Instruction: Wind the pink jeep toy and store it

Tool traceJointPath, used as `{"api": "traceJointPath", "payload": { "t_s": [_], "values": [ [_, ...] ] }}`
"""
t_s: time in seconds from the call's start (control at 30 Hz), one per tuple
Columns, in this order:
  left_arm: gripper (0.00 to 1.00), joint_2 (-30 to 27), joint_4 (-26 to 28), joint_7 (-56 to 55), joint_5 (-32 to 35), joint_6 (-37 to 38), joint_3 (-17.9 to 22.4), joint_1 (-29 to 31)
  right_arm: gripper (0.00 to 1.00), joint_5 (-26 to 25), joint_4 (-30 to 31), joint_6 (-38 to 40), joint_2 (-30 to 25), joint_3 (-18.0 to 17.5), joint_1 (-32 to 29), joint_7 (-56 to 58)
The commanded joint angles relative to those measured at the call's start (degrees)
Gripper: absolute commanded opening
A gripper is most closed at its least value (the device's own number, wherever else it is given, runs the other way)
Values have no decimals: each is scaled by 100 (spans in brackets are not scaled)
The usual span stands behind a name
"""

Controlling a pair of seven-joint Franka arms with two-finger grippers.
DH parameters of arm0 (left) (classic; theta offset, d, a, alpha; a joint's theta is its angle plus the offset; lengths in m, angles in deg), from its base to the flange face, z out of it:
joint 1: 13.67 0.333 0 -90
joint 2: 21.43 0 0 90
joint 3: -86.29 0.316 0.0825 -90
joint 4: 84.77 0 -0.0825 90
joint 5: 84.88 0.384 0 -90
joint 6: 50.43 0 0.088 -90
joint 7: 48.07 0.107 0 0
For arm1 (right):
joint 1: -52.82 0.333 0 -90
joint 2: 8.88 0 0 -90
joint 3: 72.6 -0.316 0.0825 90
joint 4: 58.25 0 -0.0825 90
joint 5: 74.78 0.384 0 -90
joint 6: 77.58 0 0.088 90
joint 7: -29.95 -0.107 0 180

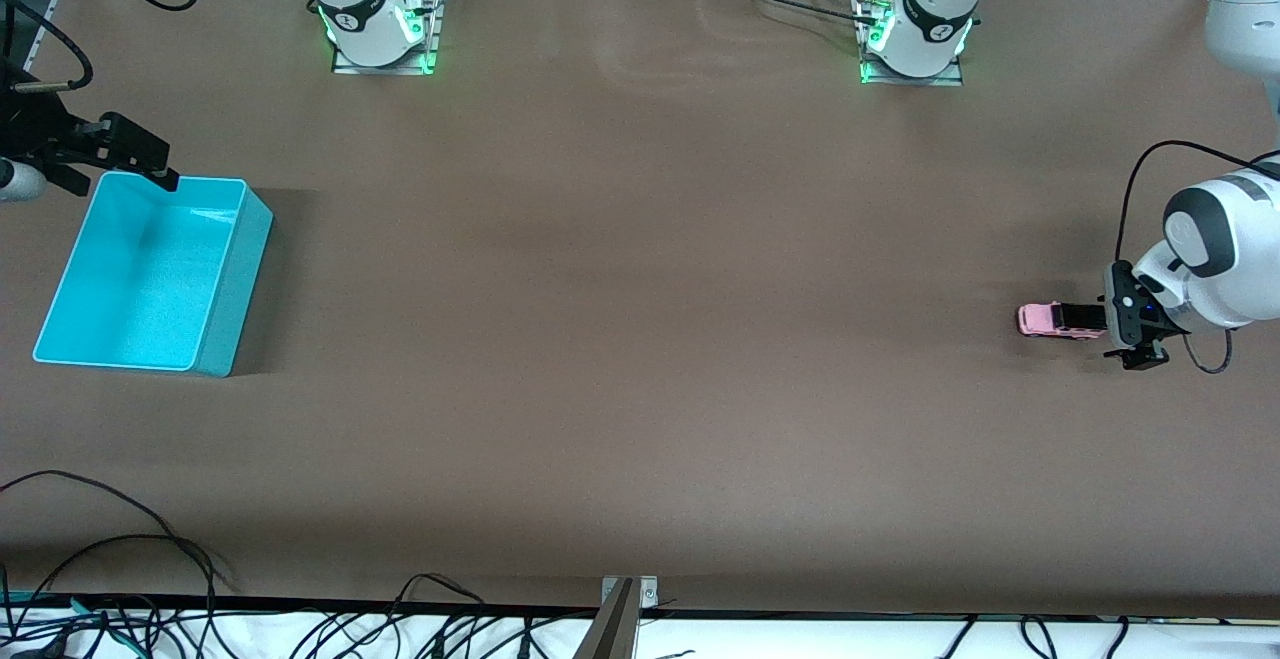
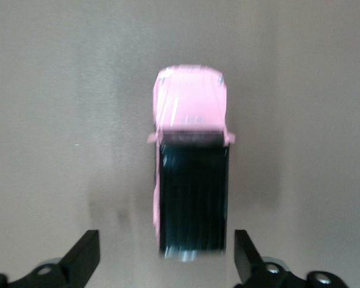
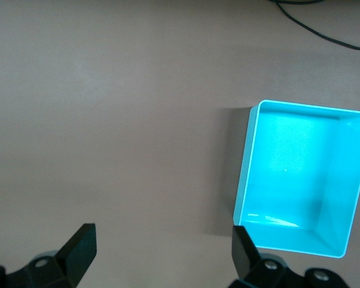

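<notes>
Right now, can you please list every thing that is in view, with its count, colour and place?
pink jeep toy: one, pale pink with black roof, on the table at the left arm's end.
turquoise bin: one, turquoise, empty, on the table at the right arm's end.
table: one, brown cover.
cables: several, black, along the table edge nearest the front camera.
left tool: one, black, open, low at the jeep's black rear.
right tool: one, black, open, over the bin's edge.
</notes>
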Motion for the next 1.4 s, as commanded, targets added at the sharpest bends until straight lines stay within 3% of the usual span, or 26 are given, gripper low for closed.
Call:
{"api": "traceJointPath", "payload": {
  "t_s": [0.0,0.37,0.97,1.37],
  "values": [
    [100,-53,-311,20,143,493,-31,-1,100,85,-103,87,35,13,-15,61],
    [100,-413,-442,-339,143,1064,-49,-123,100,85,-103,96,35,22,-15,61],
    [100,-457,-2314,-2589,90,3833,-57,-1037,100,85,-103,157,35,22,-24,61],
    [100,-799,-2412,-3714,-68,4097,-66,-1415,100,85,-103,157,35,22,-24,61]
  ]
}}
